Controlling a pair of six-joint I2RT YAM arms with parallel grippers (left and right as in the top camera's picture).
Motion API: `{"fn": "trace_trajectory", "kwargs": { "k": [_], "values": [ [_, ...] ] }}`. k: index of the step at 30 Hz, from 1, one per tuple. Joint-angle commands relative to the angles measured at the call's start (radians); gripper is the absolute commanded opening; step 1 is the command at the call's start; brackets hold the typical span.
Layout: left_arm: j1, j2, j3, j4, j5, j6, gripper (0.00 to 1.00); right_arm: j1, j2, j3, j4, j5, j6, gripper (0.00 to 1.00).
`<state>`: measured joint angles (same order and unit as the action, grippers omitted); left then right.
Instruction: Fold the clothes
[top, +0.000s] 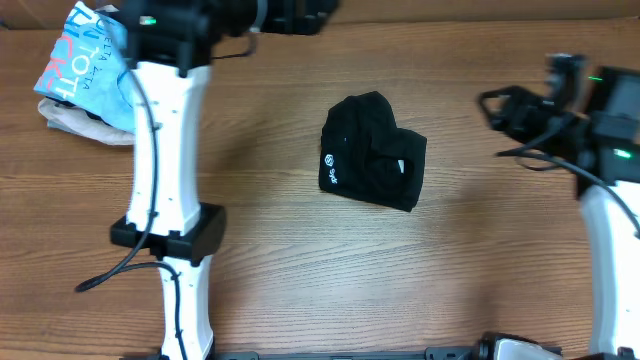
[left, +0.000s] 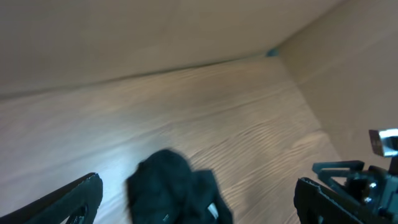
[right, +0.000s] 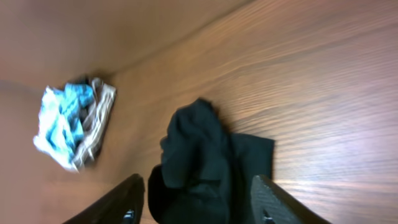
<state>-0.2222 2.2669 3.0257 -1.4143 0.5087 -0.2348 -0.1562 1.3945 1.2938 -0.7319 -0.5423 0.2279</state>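
The black shirt (top: 372, 150) lies crumpled in a compact heap at the middle of the table, its small white round logo facing up on the left side and a white tag on the right. It also shows in the left wrist view (left: 174, 190) and in the right wrist view (right: 205, 162). My left gripper (top: 298, 12) is at the far edge, above and left of the shirt, open and empty (left: 199, 183). My right gripper (top: 497, 106) is to the right of the shirt, apart from it, open and empty (right: 198, 180).
A light blue shirt with lettering (top: 88, 55) lies on a beige garment (top: 70, 118) at the far left corner, also in the right wrist view (right: 65, 121). The left arm's white links (top: 165, 180) stretch across the left side of the wooden table (top: 300, 270).
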Motion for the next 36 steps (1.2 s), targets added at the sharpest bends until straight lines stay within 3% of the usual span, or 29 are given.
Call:
{"fn": "trace_trajectory", "kwargs": {
  "k": [1, 6, 15, 36],
  "values": [
    [0.032, 0.003, -0.004, -0.058, 0.016, 0.027, 1.00, 0.148, 0.072, -0.003, 0.026, 0.171, -0.019, 0.63],
    [0.068, 0.003, -0.014, -0.110, 0.001, 0.068, 1.00, 0.291, 0.217, -0.003, 0.055, 0.281, -0.019, 0.63],
    [0.065, 0.003, -0.015, -0.153, -0.108, 0.082, 1.00, 0.362, 0.402, -0.003, 0.031, 0.279, -0.019, 0.62],
    [0.065, 0.003, -0.015, -0.174, -0.132, 0.082, 1.00, 0.470, 0.417, -0.026, 0.060, 0.325, -0.050, 0.63]
  ]
}}
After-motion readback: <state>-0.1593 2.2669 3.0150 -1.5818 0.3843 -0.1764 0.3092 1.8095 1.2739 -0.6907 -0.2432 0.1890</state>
